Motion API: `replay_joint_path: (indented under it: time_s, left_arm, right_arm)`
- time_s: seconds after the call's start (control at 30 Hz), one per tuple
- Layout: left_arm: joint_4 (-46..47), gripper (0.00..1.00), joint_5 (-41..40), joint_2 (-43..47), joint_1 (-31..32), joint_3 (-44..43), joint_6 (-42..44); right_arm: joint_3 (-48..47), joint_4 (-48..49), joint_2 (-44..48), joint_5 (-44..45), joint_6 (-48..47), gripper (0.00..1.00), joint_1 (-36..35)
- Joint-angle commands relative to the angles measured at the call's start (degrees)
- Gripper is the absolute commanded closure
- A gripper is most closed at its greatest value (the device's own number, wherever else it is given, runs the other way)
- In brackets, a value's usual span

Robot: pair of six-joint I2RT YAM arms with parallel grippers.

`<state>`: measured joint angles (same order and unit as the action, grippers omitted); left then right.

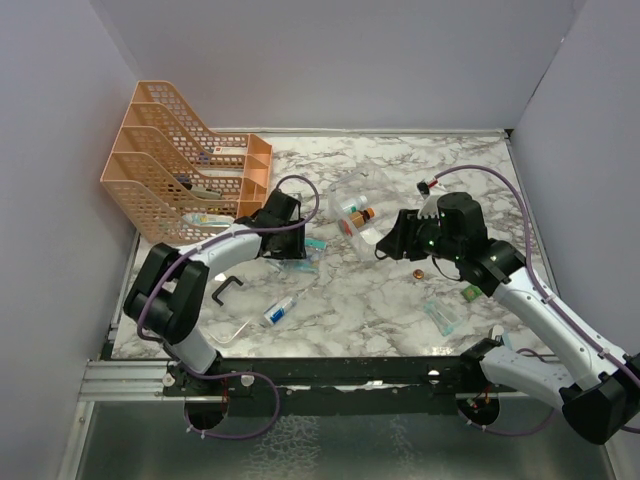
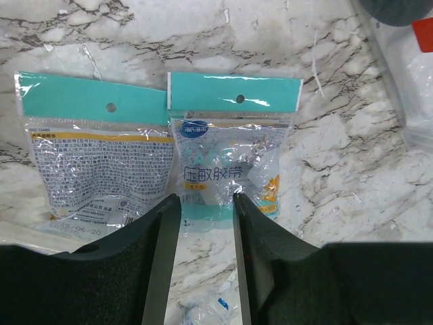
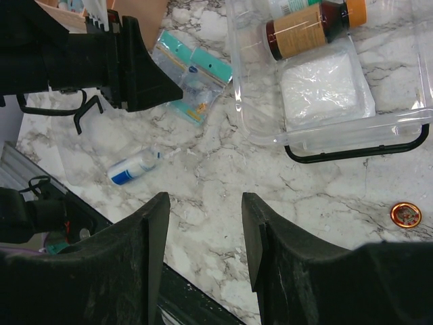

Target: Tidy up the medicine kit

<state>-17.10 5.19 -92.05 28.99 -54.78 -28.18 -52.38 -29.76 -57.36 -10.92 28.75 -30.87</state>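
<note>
Grey walls close in a marble counter (image 1: 350, 300) strewn with first-aid bits. At the upper left of the overhead view stands an orange mesh rack (image 1: 190, 150), a few small items lodged in its slots.

Just right of the rack, the left claw (image 2: 205, 203) hangs low over two flat teal-topped sachets lying side by side, edges touching or nearly so. Its fingers are apart, and in the wrist view they frame the bottom edge of the right-hand sachet (image 2: 230, 162). The left-hand sachet (image 2: 101, 162) sits outside them. Nothing is gripped. Lower in the overhead view, a small blue-and-white dropper bottle (image 1: 280, 310) lies on its side.

At the centre is the clear plastic case (image 3: 352, 132), which holds a brown bottle (image 3: 304, 30) and a white padded packet (image 3: 325, 88). The right claw (image 3: 203, 203) hovers over bare marble just below the case, its fingers apart and empty. Further right lie a copper-coloured disc (image 3: 404, 214) and, toward the lower right of the overhead view, a couple of small packets (image 1: 442, 315).

The step in hand looks like picking up the right-hand sachet. The next move calls for lowering until the fingertips meet the counter, then closing on that thin film without catching its neighbour. From there it would go to the case or the rack; I cannot tell which.
</note>
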Motion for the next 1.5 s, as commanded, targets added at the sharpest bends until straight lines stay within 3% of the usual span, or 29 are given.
replay_joint_path:
  time_s: [0.0,0.4,0.67,0.97,1.23,1.47]
  left_arm:
    - [1.0,0.6,0.9,-2.6,0.4,-0.3,-0.7]
    - [-0.4,0.65,-4.1,-8.4,0.6,-0.9,-1.1]
    - [-1.1,1.0,-5.6,-6.9,0.9,-1.0,-0.9]
    - [-1.1,1.0,-3.6,8.8,1.0,2.8,-2.8]
    - [0.5,1.0,3.4,23.7,1.0,3.9,-8.8]
    - [2.0,1.0,6.6,32.0,1.0,3.5,-13.3]
  right_arm:
    - [0.4,2.0,-0.2,-0.7,0.0,0.53,-0.2]
    - [0.2,2.3,-0.5,-0.2,-0.2,0.53,-0.2]
    - [0.4,2.6,-0.3,-1.7,-0.2,0.52,-0.2]
    - [6.4,12.3,3.4,-10.2,2.5,0.36,-0.2]
    - [9.2,27.8,0.8,-21.2,7.6,0.34,-1.3]
    - [3.1,29.5,-8.3,-14.8,7.7,0.34,-8.5]
